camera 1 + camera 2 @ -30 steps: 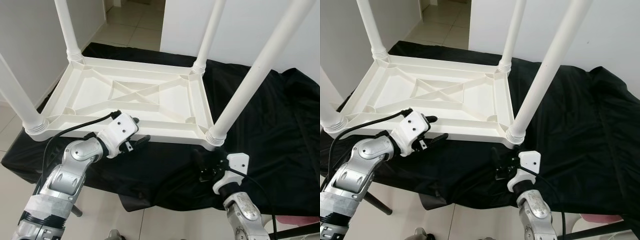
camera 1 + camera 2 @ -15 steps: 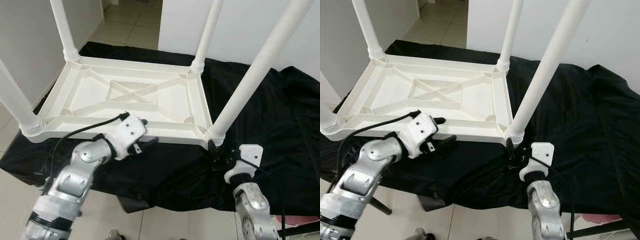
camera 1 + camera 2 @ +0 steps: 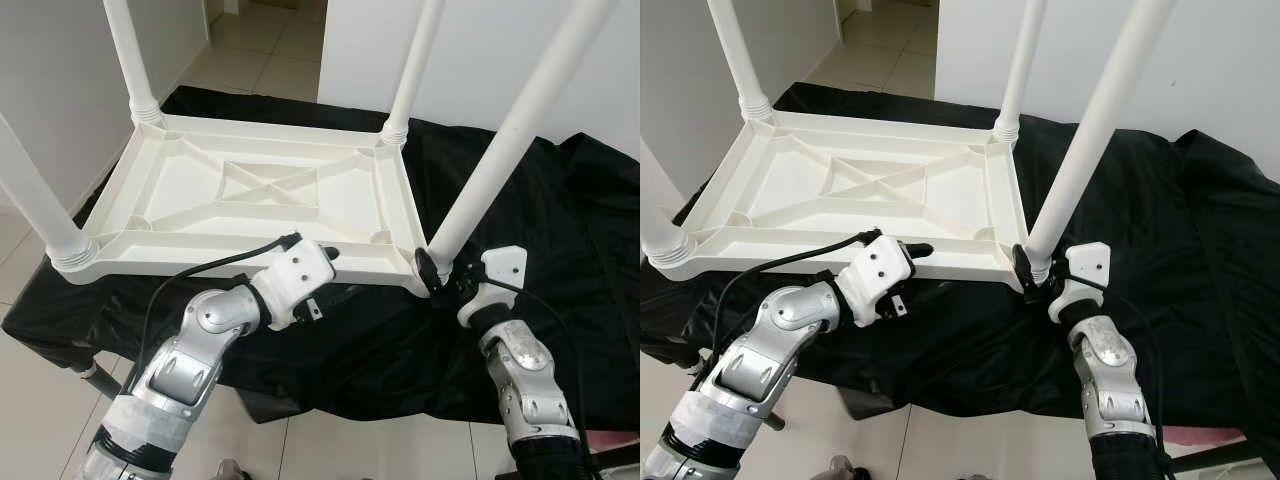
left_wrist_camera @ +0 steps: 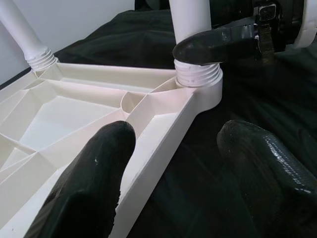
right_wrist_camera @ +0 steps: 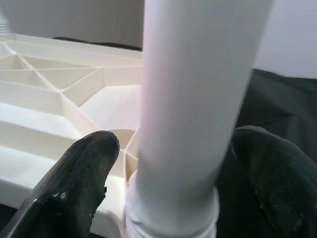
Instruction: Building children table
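While table (image 3: 250, 200) lies inverted, right gripper (image 3: 1028, 272) straddles leg (image 3: 1080, 150).

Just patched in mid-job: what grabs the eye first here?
A white children's table lies upside down on a black cloth, its four legs pointing up. The right hand has its open fingers either side of the near-right leg at its base. The left hand straddles the near rim.

White all over on the upturned table (image 3: 250, 200) and its four legs (image 3: 510, 140), sitting on a plain black cloth (image 3: 560, 230). Silver arms, black fingers (image 4: 84, 188), white gripper housings; pale beige floor tiles (image 3: 270, 50), white walls.
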Available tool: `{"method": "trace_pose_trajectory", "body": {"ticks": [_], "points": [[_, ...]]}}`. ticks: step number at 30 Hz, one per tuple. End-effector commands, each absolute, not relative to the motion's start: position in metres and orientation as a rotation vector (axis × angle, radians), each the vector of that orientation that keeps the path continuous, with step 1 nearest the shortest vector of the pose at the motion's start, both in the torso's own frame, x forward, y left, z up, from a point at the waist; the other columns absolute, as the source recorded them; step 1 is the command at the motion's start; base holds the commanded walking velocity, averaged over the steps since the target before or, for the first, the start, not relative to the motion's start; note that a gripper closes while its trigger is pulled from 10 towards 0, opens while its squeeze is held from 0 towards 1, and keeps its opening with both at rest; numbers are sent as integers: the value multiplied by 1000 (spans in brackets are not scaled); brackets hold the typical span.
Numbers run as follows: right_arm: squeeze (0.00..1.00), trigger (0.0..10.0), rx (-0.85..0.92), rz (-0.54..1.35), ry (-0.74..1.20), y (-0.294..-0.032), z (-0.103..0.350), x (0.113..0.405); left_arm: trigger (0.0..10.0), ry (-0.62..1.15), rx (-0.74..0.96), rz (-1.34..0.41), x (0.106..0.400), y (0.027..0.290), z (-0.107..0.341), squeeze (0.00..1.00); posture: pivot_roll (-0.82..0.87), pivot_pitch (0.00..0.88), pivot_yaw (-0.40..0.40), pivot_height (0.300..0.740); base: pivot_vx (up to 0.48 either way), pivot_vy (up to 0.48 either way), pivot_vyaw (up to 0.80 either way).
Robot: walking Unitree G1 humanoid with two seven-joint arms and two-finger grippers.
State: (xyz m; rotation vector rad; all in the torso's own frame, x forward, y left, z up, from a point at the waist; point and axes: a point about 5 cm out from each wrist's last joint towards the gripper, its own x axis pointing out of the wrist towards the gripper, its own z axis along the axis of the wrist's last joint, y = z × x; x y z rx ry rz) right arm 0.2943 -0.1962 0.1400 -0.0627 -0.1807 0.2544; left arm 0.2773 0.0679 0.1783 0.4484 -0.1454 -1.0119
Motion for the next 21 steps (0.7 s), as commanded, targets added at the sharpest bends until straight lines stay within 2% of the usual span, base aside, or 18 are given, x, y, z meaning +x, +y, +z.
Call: {"method": "trace_pose_trajectory", "body": {"ticks": [1,3,10,14,21], "points": [[0,10000,-79,273,-159,-198,135,295,10000,-144,456,-987,277,65,178,0,4,59,-63,740,0,0,0],[0,10000,-96,315,-162,-195,140,308,10000,-150,468,-995,278,64,179,0,4,49,-65,740,0,0,0],[0,10000,-101,420,-138,-190,143,325,10000,-161,477,-999,280,61,181,0,-1,35,-70,740,0,0,0],[0,10000,-113,578,-68,-185,134,321,10000,-163,477,-1010,279,58,181,0,-3,35,-77,740,0,0,0],[0,10000,-95,636,-56,-186,130,311,10000,-149,479,-1022,274,58,177,0,-3,53,-79,740,0,0,0]]}}
